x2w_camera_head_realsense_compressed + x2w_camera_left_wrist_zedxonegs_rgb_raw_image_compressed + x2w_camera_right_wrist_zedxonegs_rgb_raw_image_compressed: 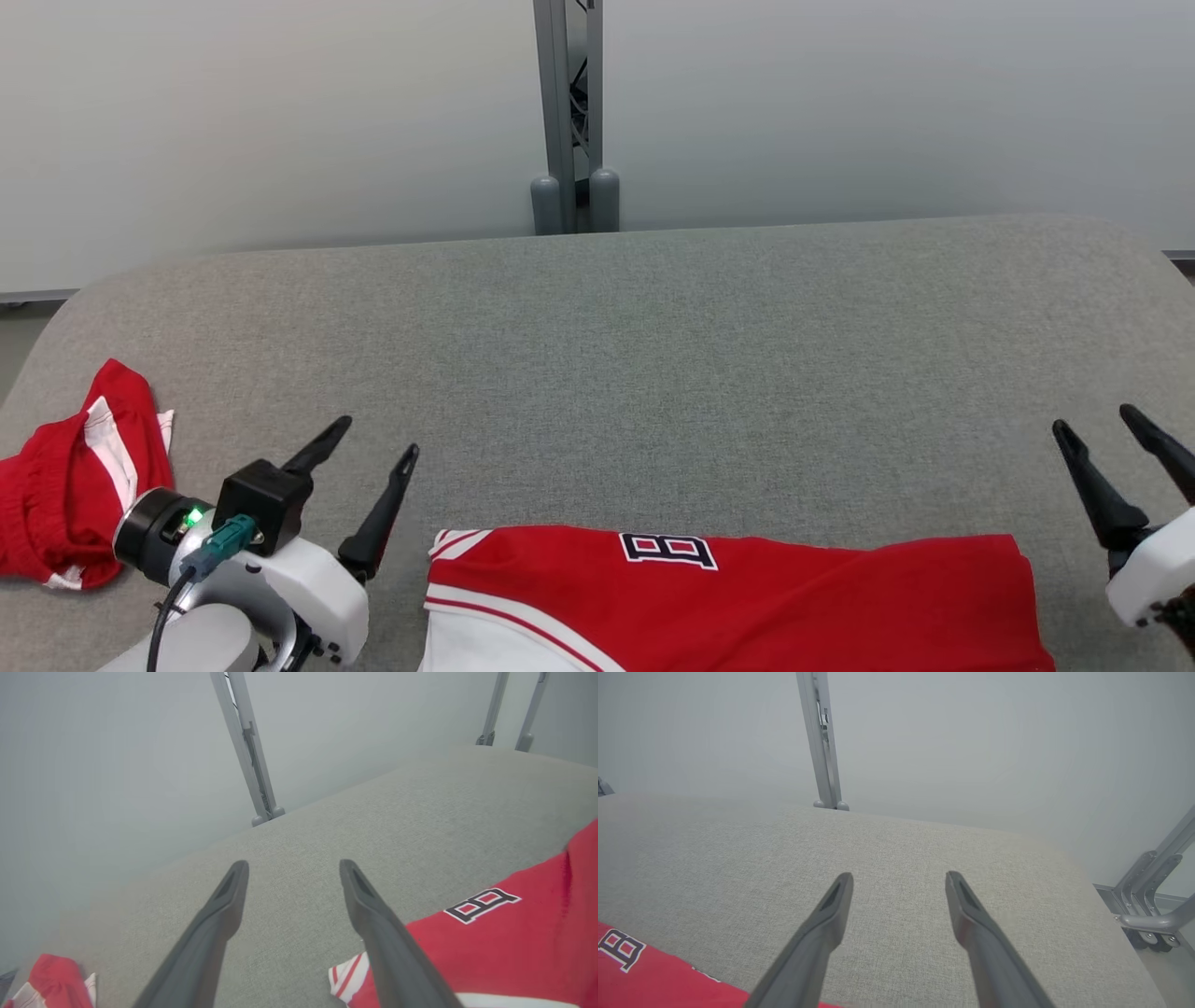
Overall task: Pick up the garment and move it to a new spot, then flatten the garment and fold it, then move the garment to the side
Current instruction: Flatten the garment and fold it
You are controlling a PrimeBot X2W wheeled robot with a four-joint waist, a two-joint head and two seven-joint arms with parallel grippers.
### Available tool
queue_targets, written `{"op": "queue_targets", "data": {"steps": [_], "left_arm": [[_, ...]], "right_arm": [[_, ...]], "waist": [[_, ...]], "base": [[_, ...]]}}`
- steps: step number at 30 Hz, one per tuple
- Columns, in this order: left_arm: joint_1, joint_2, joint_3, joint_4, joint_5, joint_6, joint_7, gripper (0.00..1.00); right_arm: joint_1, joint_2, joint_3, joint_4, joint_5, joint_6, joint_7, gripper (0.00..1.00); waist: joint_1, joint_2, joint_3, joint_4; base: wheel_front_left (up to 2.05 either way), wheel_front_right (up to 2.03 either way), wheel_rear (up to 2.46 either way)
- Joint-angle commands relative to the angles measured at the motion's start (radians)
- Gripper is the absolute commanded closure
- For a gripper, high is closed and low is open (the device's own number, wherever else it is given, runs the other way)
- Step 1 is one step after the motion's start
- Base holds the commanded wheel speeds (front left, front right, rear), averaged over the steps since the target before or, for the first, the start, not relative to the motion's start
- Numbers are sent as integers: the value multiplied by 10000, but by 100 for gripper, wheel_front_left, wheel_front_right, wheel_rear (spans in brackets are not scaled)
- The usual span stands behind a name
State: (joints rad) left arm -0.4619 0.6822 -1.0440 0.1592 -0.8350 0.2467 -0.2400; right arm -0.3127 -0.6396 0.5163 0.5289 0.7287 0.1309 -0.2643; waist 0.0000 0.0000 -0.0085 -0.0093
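The left gripper (pixel 378 437) sits closest, at the near left of the grey fabric worktop (pixel 653 373). Its two dark fingers are spread wide and point toward the far edge, with nothing between them. In the left wrist view the same gripper (pixel 293 863) shows bare grey cloth in its gap. One finger crosses in front of the garment's striped corner there, but they do not touch.

The garment (pixel 794 597), a red jersey with white trim, thin red stripes and a dark-outlined letter mark, lies spread flat along the near edge of the worktop. It lies between the two grippers, and its lower part runs off the bottom of the head view. The left wrist view has the garment (pixel 514 942) low on its right, and the right wrist view has it (pixel 635 975) in the bottom left corner.

The right gripper (pixel 1093 419) stands just beyond the garment's right end, near the worktop's right edge. Its fingers are likewise wide apart and empty, as its own wrist view (pixel 899 875) confirms.

By the left edge, well apart from the garment, a second red-and-white piece of clothing (pixel 65 495) lies crumpled.

Past all these the worktop is plain grey out to its rounded far corners. Behind the far edge rises a grey metal post (pixel 568 112) against a pale wall (pixel 233 112). Off the right corner stands a metal frame on castors (pixel 1153 896).
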Motion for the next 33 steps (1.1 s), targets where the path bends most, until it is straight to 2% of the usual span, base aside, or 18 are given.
{"op": "queue_targets", "data": {"steps": [1,4,6,9,12,15,17,21,24,28,33], "left_arm": [[2,-18,93,116,140,135,-58,0],[319,-721,957,499,518,843,-242,0],[696,-1332,2178,345,1193,1366,-244,0],[1732,-2134,3626,88,2635,1712,-240,0],[2606,-2976,5141,-242,3870,1835,-244,0],[3543,-3805,6452,-501,4797,1596,-244,0],[4011,-4337,7269,-684,5299,1284,-245,0],[4820,-5285,8425,-914,6143,509,-246,0],[5273,-5786,9074,-920,6642,58,-246,0],[5517,-6141,9584,-821,7056,-387,-247,0],[5391,-6266,9834,-733,7234,-828,-247,0]], "right_arm": [[187,82,-124,-66,-138,-4,-4,0],[826,680,-1186,-607,-973,-4,-5,0],[1205,1084,-1815,-974,-1416,-4,-6,0],[1658,1601,-2554,-1487,-1985,-4,-8,0],[2037,2061,-3120,-1879,-2430,-4,-7,0],[2364,2508,-3597,-2265,-2804,-4,-7,0],[2584,2773,-3815,-2479,-2986,-4,-8,0],[2923,3198,-3995,-2542,-3189,-4,-8,0],[3061,3376,-3876,-2416,-3209,-4,-8,0],[3095,3398,-3751,-2265,-3086,-4,-8,0],[3005,3302,-3683,-2135,-2987,-4,-8,0]], "waist": [[0,0,4,-11],[0,0,33,-54],[0,0,72,-67],[0,0,138,-120],[0,0,189,-154],[0,0,214,-181],[0,0,221,-193],[0,0,221,-218],[0,0,220,-248],[0,0,228,-240],[0,0,256,-225]], "base": [[0,0,0],[0,0,0],[0,0,0],[0,0,0],[0,0,0],[0,0,0],[0,0,0],[0,0,0],[0,0,0],[0,0,0],[0,0,0]]}}
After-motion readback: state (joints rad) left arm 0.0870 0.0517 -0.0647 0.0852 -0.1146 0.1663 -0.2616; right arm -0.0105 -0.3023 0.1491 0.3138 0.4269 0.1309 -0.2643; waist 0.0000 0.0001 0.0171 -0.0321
